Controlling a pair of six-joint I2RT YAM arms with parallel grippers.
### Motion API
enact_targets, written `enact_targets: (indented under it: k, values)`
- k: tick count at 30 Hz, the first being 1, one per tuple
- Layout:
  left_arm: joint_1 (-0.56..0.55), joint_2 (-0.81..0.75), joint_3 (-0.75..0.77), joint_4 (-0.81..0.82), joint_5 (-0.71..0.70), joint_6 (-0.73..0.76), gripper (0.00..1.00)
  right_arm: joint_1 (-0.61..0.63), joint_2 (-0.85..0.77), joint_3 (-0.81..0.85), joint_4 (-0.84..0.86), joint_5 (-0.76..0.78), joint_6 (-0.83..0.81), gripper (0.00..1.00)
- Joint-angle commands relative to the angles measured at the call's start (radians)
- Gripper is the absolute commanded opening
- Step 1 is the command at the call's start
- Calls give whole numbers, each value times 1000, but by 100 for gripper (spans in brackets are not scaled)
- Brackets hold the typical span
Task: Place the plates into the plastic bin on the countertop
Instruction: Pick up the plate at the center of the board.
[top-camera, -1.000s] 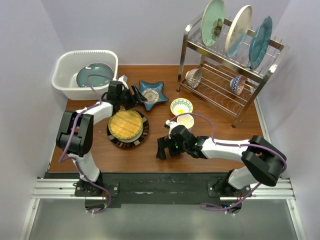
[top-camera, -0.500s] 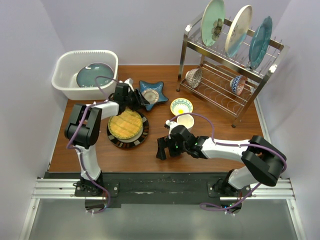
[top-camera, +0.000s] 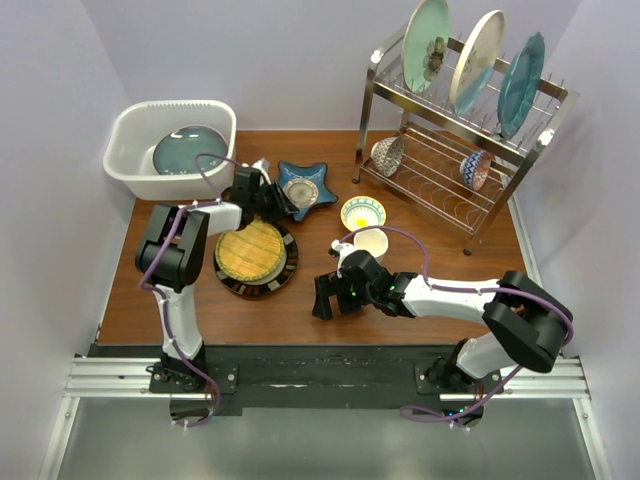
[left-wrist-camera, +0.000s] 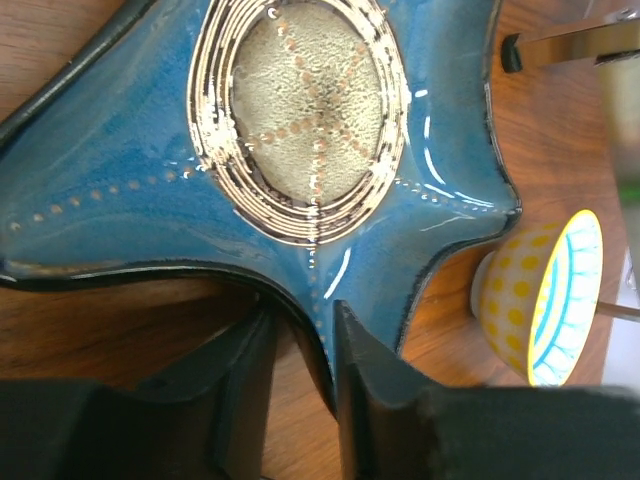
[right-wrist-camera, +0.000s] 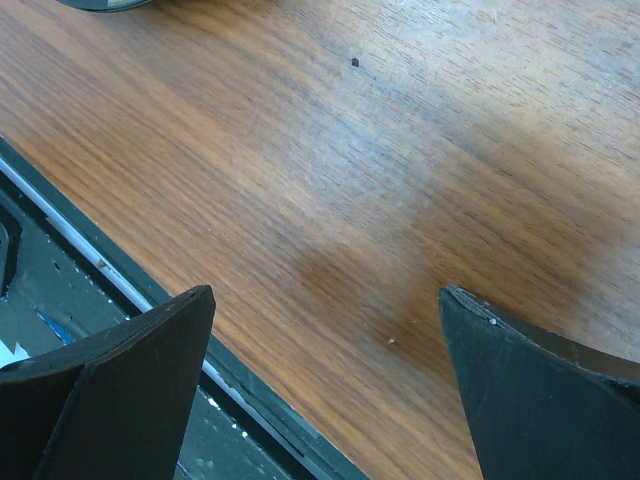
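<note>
One pair of jaws has narrowed: your left gripper (left-wrist-camera: 305, 325), half closed, now straddles a tip of the blue star-shaped plate (left-wrist-camera: 300, 110), not yet pinching. It lies on the countertop (top-camera: 300, 305) near the plastic bin (top-camera: 125, 130). Your right gripper (right-wrist-camera: 325, 300) gapes empty.

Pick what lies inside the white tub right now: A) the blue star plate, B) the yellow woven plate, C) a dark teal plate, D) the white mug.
C: the top view shows only a dark teal plate lying in the white tub.
</note>
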Motion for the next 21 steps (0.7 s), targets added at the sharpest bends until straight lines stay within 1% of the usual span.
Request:
enact_targets:
  k: [1,2,4,5,21]
  values:
    - [-10,25,48,18,4,16,27,4,3,-1,-2,-1,-6,99]
    - [-10,30,48,20,7,16,17,4,5,-1,-2,1,-6,99]
    - [-10,31,48,20,5,16,3,4,3,-1,-3,1,-6,99]
    - [-10,30,48,20,1,16,0,4,2,-3,-5,2,-4,99]
    - [-7,-19,114,-38,-31,33,0,4,-15,-13,-8,10,-4,99]
